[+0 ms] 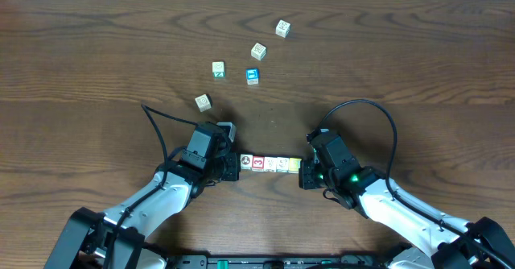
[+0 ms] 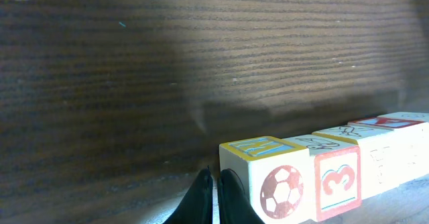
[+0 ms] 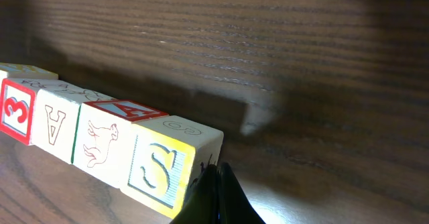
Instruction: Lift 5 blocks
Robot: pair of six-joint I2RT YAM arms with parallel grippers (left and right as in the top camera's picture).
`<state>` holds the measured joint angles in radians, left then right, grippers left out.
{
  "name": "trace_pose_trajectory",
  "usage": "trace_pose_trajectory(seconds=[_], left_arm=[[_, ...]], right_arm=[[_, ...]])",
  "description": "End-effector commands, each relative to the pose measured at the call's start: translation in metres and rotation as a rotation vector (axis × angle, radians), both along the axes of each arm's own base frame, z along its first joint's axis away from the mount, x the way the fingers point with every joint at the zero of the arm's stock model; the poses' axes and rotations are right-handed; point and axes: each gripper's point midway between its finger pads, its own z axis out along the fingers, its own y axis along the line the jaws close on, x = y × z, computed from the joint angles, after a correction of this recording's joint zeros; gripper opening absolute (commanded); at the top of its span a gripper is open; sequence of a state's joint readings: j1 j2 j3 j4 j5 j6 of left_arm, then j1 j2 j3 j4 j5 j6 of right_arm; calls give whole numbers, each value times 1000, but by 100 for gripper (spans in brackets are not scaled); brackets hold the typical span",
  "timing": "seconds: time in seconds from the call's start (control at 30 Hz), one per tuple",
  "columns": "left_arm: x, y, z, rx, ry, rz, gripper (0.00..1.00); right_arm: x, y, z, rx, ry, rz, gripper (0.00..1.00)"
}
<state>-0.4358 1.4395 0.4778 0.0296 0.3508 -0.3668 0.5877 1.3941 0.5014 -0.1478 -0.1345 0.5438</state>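
Black fingers of the left tool (image 2: 214,187), pressed together and pinching nothing, sit low in the left wrist view, seemingly touching the end face of a yellow-topped block (image 2: 267,177) printed with a football; next along stands a block with a red 3 (image 2: 337,182); in the right wrist view the right tool (image 3: 216,187), likewise pressed together on nothing, meets the other end at a yellow S block (image 3: 164,165); from overhead the row of five blocks (image 1: 271,163) lies straight between both tools, near the robot's side of the dark wooden worktop (image 1: 402,51); whether it is clear of the wood cannot be told; loose cubes, among them a blue-faced cube (image 1: 253,76), lie scattered well beyond. The blocks look like small painted wood: light, stiff, smooth-faced, probably slippery against one another; only end pressure would hold the row, so push squarely on the centres of both end faces, along its line, or the middle may buckle out.
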Motion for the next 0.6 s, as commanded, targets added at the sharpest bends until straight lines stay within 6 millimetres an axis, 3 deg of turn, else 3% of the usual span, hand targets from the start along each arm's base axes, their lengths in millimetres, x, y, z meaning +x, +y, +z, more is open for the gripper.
trace_pose_trajectory(seconds=[0.0, 0.3, 0.57], left_arm=[[-9, -25, 19, -107, -7, -86, 7], [-6, -27, 41, -136, -69, -89, 7], [-8, -26, 41, -131, -59, -89, 7]], right_arm=[[-15, 35, 14, 136, 31, 135, 1], [-18, 40, 15, 140, 31, 153, 1], [-14, 43, 20, 148, 18, 154, 1]])
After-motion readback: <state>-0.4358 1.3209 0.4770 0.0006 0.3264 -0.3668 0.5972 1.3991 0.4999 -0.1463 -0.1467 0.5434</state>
